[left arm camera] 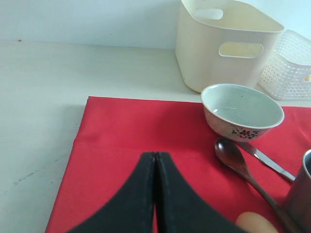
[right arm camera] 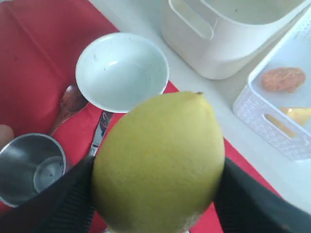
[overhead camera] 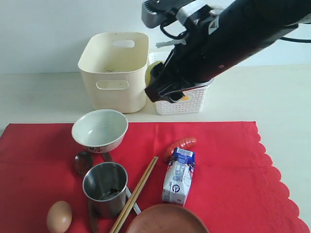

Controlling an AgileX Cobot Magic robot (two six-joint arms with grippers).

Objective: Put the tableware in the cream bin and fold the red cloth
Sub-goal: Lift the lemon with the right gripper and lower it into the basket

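— So, what is the right arm carrying?

— My right pincer [right arm camera: 160,201] is clamped on the lemon [right arm camera: 158,160], up in the air by the white lattice basket [overhead camera: 187,104]. I read this as clearing food off before the tableware goes in. To do it well, I'd bring the lemon fully over the basket, not over the cream bin [overhead camera: 92,73] just beside it. Then I'd come down low before letting go, so it can't bounce out or roll.

— And the left?

— My left pincer [left arm camera: 155,194] has its jaws pressed together with nothing between them, well above the left part of the red cloth [overhead camera: 228,160].

— Where's the tableware?

— All on the cloth. The white bowl [overhead camera: 99,130] is nearest the bin, with the dark spoon [overhead camera: 83,161] and the knife [left arm camera: 265,159] just in front of it. Then come the steel cup [overhead camera: 105,189], the chopsticks [overhead camera: 138,191] alongside it, and the brown plate [overhead camera: 167,221] at the near edge. The bin stands on the tabletop [overhead camera: 39,97] behind the cloth, and I see no tableware in it. The cloth lies flat, unfolded.

— Anything readable?

— The milk carton [overhead camera: 179,177], just in front of the sausage [overhead camera: 181,144], shows a barcode panel and blue print, but the lettering is too small to read. The bowl only has a dark flower pattern round its base. I see no brand on the bin or the basket.
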